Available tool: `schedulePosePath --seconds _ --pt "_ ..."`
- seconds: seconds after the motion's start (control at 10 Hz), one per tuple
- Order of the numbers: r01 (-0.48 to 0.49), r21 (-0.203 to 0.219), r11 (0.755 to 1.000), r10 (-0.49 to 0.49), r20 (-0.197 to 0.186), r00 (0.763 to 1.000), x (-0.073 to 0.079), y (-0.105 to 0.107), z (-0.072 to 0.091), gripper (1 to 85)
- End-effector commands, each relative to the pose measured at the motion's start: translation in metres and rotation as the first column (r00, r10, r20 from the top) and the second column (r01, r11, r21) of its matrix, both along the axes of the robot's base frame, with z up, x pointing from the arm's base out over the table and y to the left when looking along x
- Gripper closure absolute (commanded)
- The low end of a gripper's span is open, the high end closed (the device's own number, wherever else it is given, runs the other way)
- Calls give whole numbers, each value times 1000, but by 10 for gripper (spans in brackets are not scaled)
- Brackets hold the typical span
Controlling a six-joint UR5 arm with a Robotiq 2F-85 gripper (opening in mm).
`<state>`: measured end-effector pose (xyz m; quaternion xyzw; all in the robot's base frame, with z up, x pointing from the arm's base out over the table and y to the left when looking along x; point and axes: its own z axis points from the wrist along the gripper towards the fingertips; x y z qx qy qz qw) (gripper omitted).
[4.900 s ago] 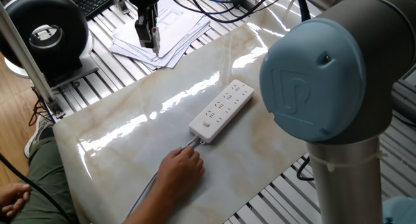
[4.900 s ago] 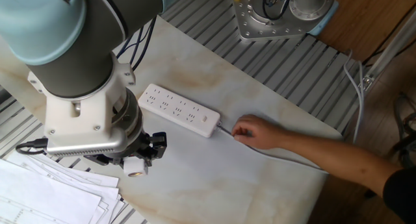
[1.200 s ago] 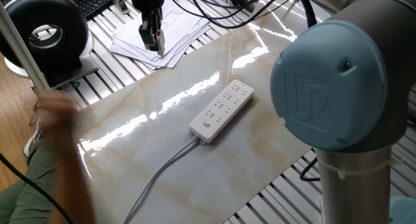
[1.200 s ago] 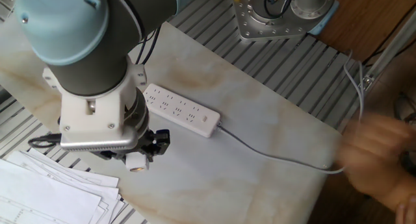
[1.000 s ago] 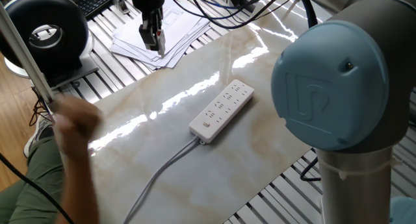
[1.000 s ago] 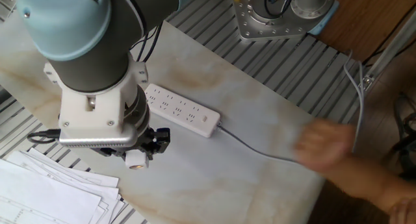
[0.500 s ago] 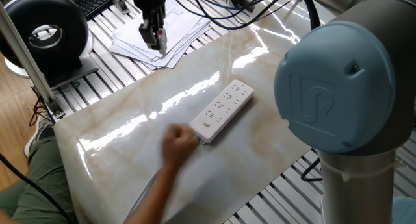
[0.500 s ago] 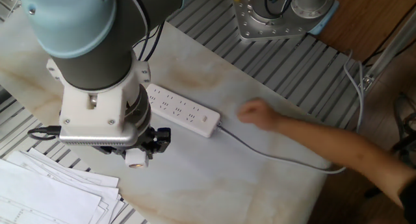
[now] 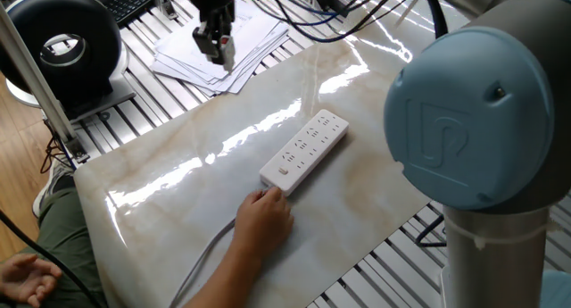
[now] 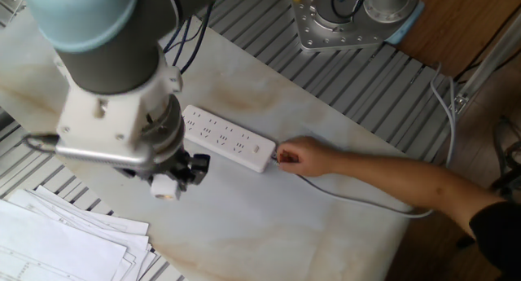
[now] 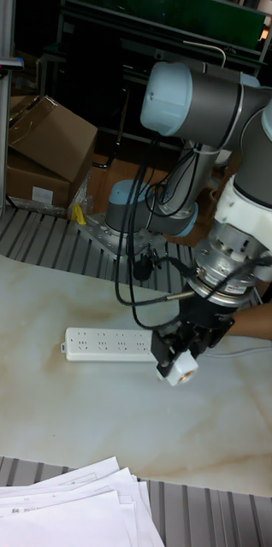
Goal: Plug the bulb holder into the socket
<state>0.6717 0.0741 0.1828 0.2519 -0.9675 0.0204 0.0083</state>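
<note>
My gripper (image 11: 180,362) is clamped on the bulb holder (image 11: 182,368), which hangs in the air above the marble table (image 9: 178,156) near the stack of papers (image 9: 198,47), well apart from the socket (image 9: 304,150). Compared with 1 second ago, the person's hand (image 10: 303,158) has come back and now rests at the switch end of the strip where the grey cable (image 10: 358,201) leaves it, and I have drifted slightly along the table edge. I judge the strip is being steadied for me, so plugging in still needs me to carry the holder over 1 outlet and press down.
</note>
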Motion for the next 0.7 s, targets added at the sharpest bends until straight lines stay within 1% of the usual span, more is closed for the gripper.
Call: schedulePosePath --seconds 0.0,0.2,0.3,0.4,0.5,0.6 --pt "146 17 989 -146 2 989 -13 -14 5 843" --pt "184 51 982 -184 3 983 -28 -18 -9 843" --pt "191 62 980 -192 1 981 -36 -21 -15 843" --pt "193 60 979 -193 -1 981 -46 -28 -20 843" --pt "194 63 979 -195 4 981 -50 -32 -23 843" --pt "194 75 978 -195 11 981 -52 -32 -26 843"
